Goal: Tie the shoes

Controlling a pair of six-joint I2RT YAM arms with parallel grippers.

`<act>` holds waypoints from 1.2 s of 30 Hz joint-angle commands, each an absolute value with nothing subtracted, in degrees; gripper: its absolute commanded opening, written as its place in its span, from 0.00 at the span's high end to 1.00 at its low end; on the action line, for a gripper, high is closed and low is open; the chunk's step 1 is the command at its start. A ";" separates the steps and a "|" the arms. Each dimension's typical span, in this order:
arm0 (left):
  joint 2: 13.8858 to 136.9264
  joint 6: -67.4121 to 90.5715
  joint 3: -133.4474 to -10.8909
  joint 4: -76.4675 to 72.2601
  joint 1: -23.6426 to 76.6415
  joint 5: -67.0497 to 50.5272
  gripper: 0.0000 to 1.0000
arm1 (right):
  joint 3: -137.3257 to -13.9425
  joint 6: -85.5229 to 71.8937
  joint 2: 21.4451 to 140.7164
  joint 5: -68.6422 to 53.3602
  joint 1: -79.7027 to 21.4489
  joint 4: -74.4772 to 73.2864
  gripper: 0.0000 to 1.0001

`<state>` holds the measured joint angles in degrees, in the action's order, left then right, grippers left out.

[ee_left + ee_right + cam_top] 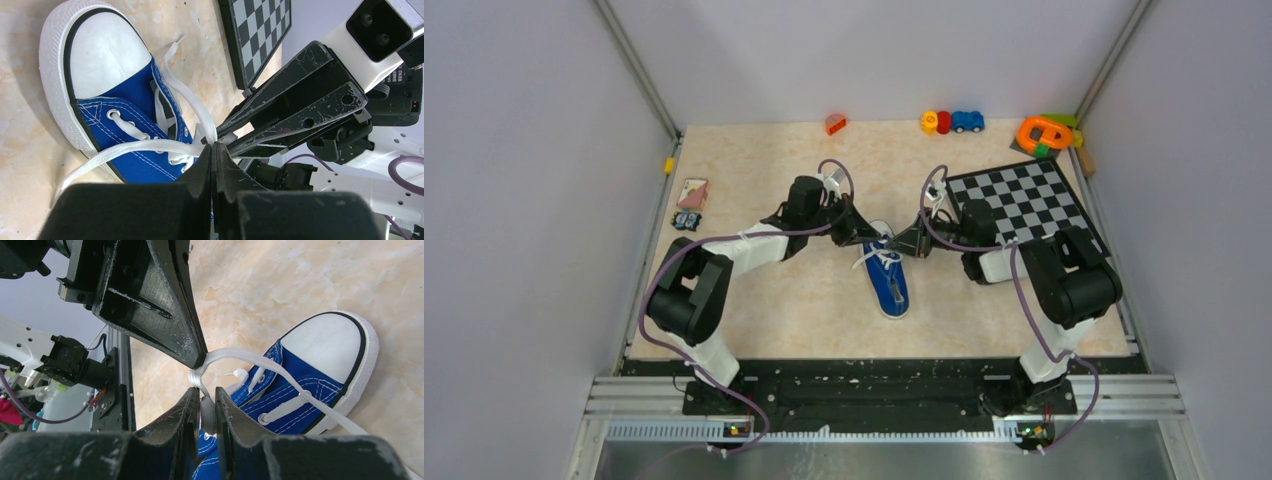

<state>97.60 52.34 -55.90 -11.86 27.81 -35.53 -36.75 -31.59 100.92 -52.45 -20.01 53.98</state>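
Observation:
The blue canvas sneaker (pixel 890 286) with white toe cap lies mid-table, toe toward the far side. It also shows in the left wrist view (pixel 115 85) and the right wrist view (pixel 320 360). My left gripper (pixel 214 146) is shut on a white lace (pixel 145 147) just above the shoe's eyelets. My right gripper (pixel 204 396) is slightly open around the other lace strand (pixel 240 356), which runs between its fingers. The two gripper tips meet almost tip to tip over the shoe's tongue, left gripper (pixel 876 240) and right gripper (pixel 904 243). The lace strands cross between them.
A checkerboard (pixel 1022 200) lies at the right, close behind my right arm. A small blue toy car (pixel 967 121), a yellow-red toy (pixel 936 122), an orange block (pixel 835 124) and an orange ring (pixel 1044 133) stand along the back edge. A card (pixel 692 192) lies at the left.

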 commanded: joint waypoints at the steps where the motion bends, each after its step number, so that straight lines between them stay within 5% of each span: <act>1: 94.97 50.92 -55.78 -13.60 27.93 -35.55 1.00 | -37.73 -31.18 101.25 -52.17 -20.12 56.03 0.80; 10: 95.46 50.95 -56.46 -11.18 27.59 -35.02 1.00 | -37.44 -31.51 100.73 -51.00 -19.51 55.31 0.78; 26: 97.04 51.33 -58.68 -10.64 27.08 -35.48 1.00 | -37.29 -31.15 99.61 -49.72 -18.99 52.84 0.56; 36: 97.34 51.28 -59.33 -10.11 26.89 -35.75 1.00 | -37.25 -32.25 99.09 -50.63 -18.67 53.00 0.68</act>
